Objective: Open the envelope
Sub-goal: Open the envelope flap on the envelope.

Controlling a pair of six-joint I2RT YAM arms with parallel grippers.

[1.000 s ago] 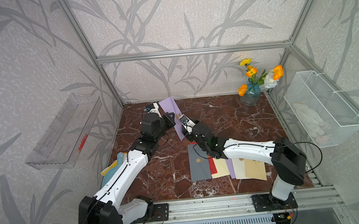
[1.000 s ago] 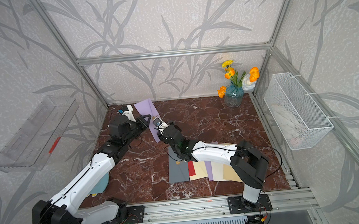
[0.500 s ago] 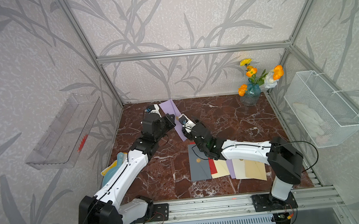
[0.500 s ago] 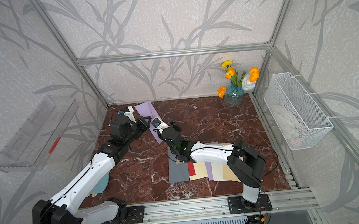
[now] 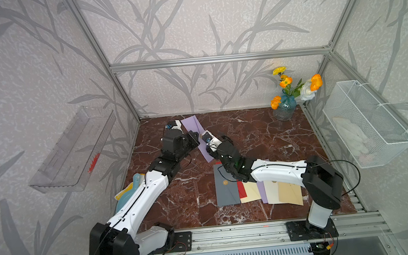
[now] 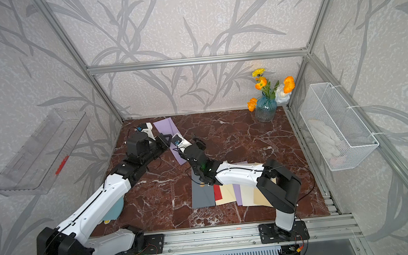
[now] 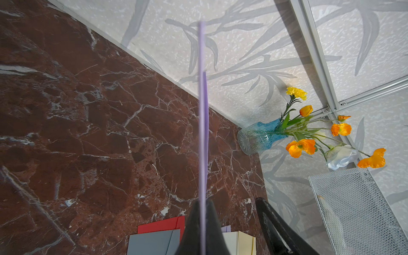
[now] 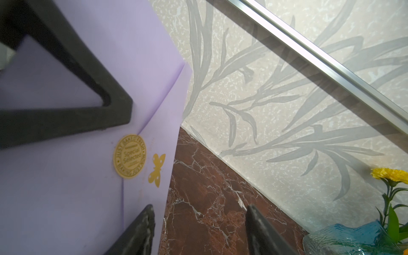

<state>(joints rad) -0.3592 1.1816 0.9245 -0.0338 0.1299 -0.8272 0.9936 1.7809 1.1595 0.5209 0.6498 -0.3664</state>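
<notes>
Since the lilac envelope (image 8: pixel 66 198) is held up off the table, well across from the vase (image 5: pixel 284 107), with the left gripper (image 7: pixel 203 212) clamped on it edge-on, the flap work falls to the right gripper (image 8: pixel 201 229). Its jaws stand apart with nothing between them, and one finger (image 8: pixel 141 229) lies over the envelope's face close to the gold seal (image 8: pixel 129 155).

The sound move, I judge, is to slip a fingertip under the flap's edge beside the seal and peel slowly against a firm left grip, so the paper neither tears nor twists.

On the wall beside the vase, the wire basket (image 5: pixel 372 128) holds something white that I cannot identify. On the wall opposite the vase, the clear tray (image 5: pixel 73 149) shows only a small red mark. Farthest back, the vase holds orange, yellow and white flowers (image 5: pixel 295 84).
</notes>
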